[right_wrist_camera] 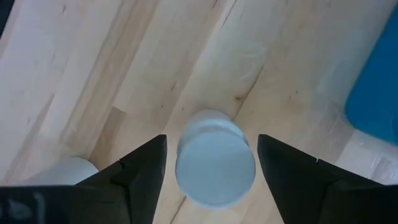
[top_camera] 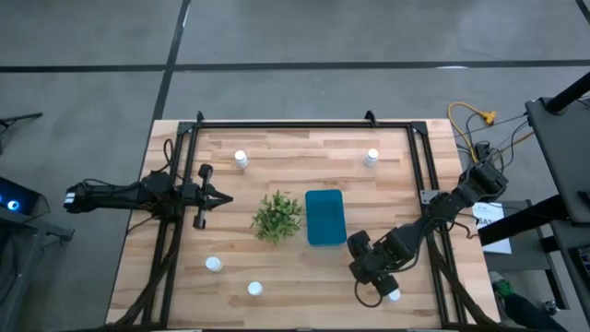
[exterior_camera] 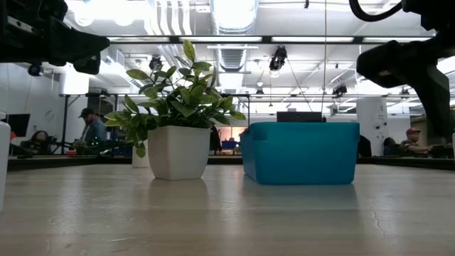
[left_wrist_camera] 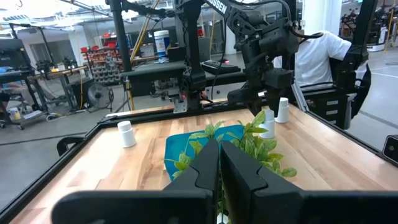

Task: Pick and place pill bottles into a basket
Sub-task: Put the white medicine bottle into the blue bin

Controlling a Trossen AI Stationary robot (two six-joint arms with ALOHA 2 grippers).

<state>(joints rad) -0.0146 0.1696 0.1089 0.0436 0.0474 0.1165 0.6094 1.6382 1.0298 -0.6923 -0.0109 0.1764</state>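
Wooden table [top_camera: 304,267], butcher-block top with a black frame along its edges, filling the centre of the high view. Basket [top_camera: 324,217], teal-blue, rectangular with rounded corners, at mid-table slightly right of centre; nothing can be made out inside it from above. Potted plant [top_camera: 277,216], bushy green in a white pot, just beside the basket on its left. Pill bottles, white with white caps, upright: one at upper left of the table [top_camera: 241,160], one at upper right [top_camera: 371,158], one at lower left [top_camera: 213,265], one at lower centre [top_camera: 254,289], and one at lower right [top_camera: 394,294] under the right arm. A further white bottle shows in the right wrist view [right_wrist_camera: 62,171], partly hidden behind a finger, close to the one framed there; it is the one showing beside the right gripper in the high view. Right gripper [top_camera: 380,289], lower right of the high view, jaws spread wide on either side of the lower-right bottle [right_wrist_camera: 215,158], whose cap sits centred in the gap with clear space on both sides; the fingers [right_wrist_camera: 140,165] do not touch it. A corner of the basket shows at that view's right edge. Left gripper [top_camera: 219,197], left of mid-table pointing at the plant, jaws pressed together, holding nothing.
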